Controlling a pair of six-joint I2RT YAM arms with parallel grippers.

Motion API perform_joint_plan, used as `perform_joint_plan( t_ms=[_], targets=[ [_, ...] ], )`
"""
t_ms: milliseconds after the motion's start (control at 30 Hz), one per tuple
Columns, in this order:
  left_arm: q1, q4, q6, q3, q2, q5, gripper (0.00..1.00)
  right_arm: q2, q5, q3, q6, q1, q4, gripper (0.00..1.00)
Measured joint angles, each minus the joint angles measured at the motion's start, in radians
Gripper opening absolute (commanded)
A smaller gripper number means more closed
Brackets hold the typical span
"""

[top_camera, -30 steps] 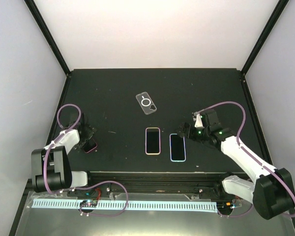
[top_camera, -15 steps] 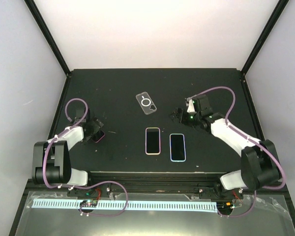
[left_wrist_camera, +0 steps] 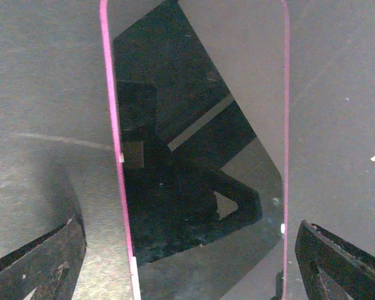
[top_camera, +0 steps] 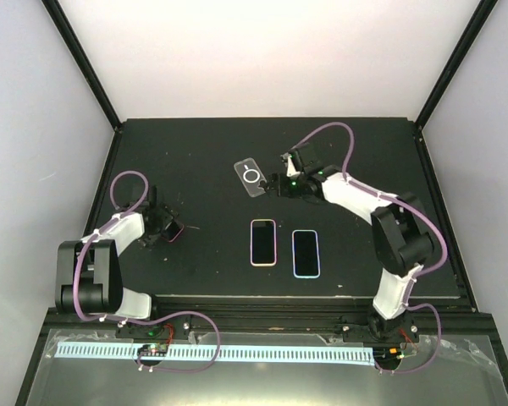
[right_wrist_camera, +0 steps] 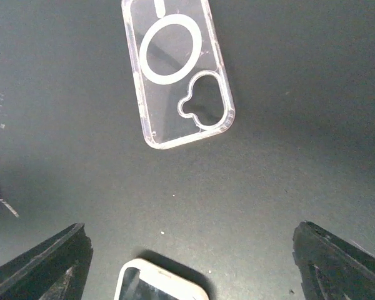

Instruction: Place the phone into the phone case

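The clear phone case point(top_camera: 251, 177) with a white ring lies on the black table at back centre, also seen in the right wrist view point(right_wrist_camera: 177, 72). My right gripper point(top_camera: 276, 183) hovers just right of it, open and empty point(right_wrist_camera: 190, 269). A magenta-edged phone point(left_wrist_camera: 200, 144) lies screen up between the spread fingers point(left_wrist_camera: 50, 256) of my open left gripper point(left_wrist_camera: 194, 275), at the table's left point(top_camera: 173, 229). The left finger stands clear of the phone's edge. Two more phones lie at the centre: a cream-edged one point(top_camera: 263, 242) and a blue-edged one point(top_camera: 306, 253).
The cream-edged phone's top end point(right_wrist_camera: 159, 284) shows low between my right fingers. The black table point(top_camera: 364, 144) is bounded by a raised frame, with white walls behind and to both sides. The arm bases and a cable rail point(top_camera: 212, 351) run along the near edge.
My right arm has swung up and left, from beside the blue-edged phone to beside the clear case. My left gripper has shifted up and right, and the magenta-edged phone now shows further right.
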Motion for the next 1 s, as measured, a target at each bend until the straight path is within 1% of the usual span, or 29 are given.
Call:
perform_joint_plan(
  t_ms=[167, 533, 767, 1000],
  targets=[
    [0.033, -0.053, -0.027, 0.017, 0.005, -0.002, 0.95, 0.144, 0.088, 0.150, -0.051, 0.064, -0.087, 0.96],
    [0.059, -0.104, -0.026, 0.079, 0.058, -0.002, 0.98, 0.414, 0.241, 0.465, -0.135, 0.151, -0.249, 1.00],
    [0.065, -0.102, -0.011, 0.089, 0.075, -0.001, 0.98, 0.491, 0.325, 0.558, -0.165, 0.161, -0.306, 1.00],
    [0.065, -0.093, 0.000, 0.107, 0.097, 0.010, 0.97, 0.567, 0.336, 0.654, -0.202, 0.158, -0.346, 0.99]
  ],
)
